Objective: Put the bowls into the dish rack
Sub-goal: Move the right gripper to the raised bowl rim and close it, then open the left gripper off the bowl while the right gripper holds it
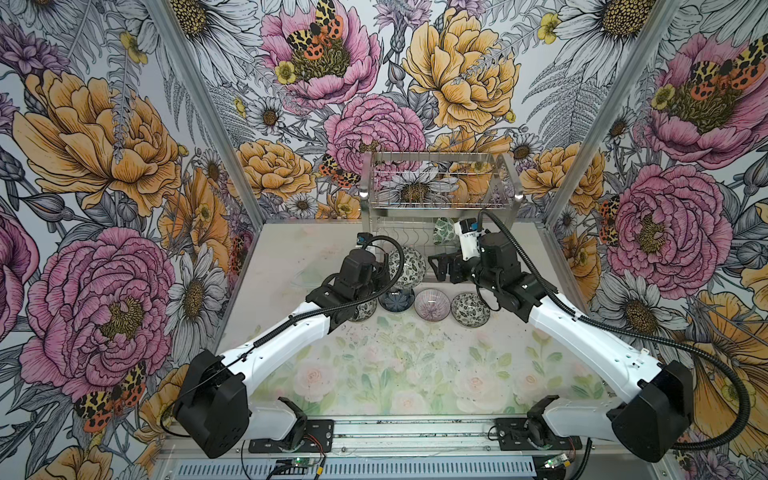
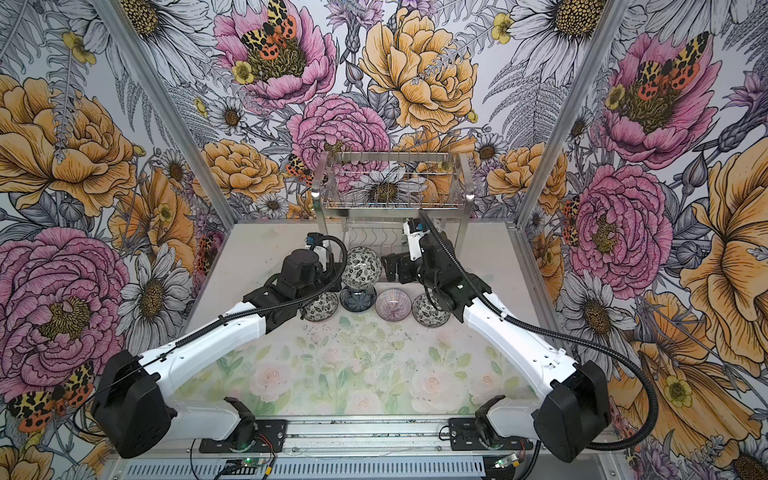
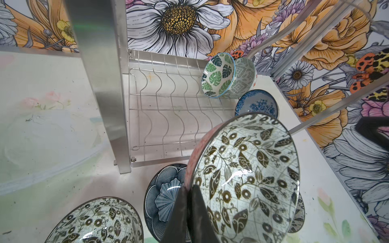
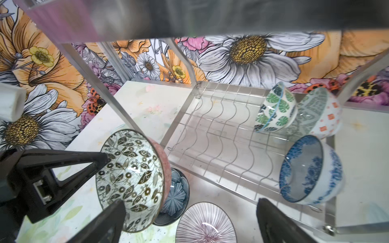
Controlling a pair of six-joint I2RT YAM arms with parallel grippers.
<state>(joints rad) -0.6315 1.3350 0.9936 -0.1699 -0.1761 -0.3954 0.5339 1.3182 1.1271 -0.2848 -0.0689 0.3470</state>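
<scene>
Seemingly aloft, the black-white bowl (image 3: pixel 246 178) hangs pinched in left fingers (image 3: pixel 179 221).

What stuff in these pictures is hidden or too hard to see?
Blue bowl in the dish rack: behind the right arm in both top views.
Leftmost table bowl: partly covered by the left arm in both top views.
Pink-lined bowl: cut off by the picture's edge in the right wrist view.
Rack's top tier: blurred in the right wrist view.
</scene>
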